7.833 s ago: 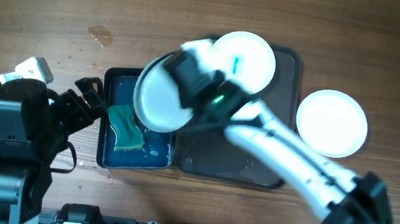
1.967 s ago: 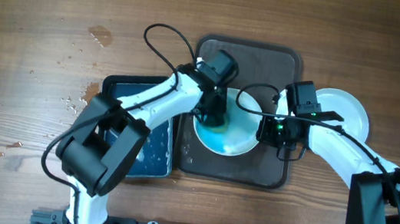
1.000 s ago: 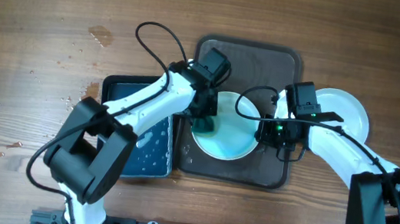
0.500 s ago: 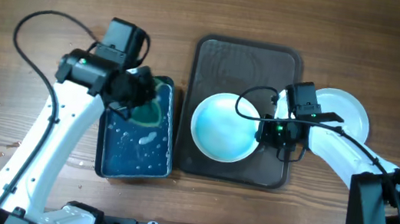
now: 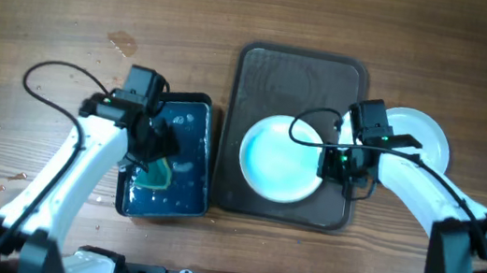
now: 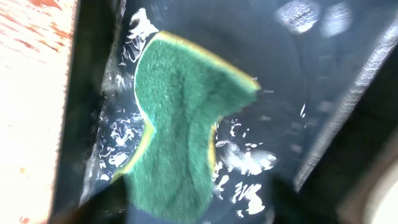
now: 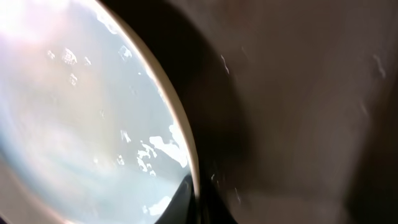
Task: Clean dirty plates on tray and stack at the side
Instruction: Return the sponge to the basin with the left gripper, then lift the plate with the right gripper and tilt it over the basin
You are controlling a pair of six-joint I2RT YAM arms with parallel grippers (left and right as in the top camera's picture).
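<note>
A white plate (image 5: 283, 159), wet with a faint blue sheen, lies on the dark brown tray (image 5: 298, 78). My right gripper (image 5: 339, 163) is shut on its right rim. The right wrist view shows the plate (image 7: 81, 112) with one finger on each side of the rim (image 7: 198, 199), above the tray (image 7: 298, 93). A clean white plate (image 5: 417, 141) lies on the table right of the tray, partly hidden by the right arm; I cannot tell if it is a stack. My left gripper (image 5: 156, 155) is open over the green sponge (image 5: 156, 175), whose near end lies between the fingers (image 6: 199, 214).
The small dark blue tray (image 5: 191, 116) left of the brown tray holds water and the sponge (image 6: 177, 130); its wet floor (image 6: 311, 56) fills the left wrist view. Water spots (image 5: 122, 42) mark the wooden table at the far left.
The left arm took the sponge from the plate to the blue tray, lowered it to the tray's near end and let it go. The right gripper kept its hold; the plate shifted slightly right.
</note>
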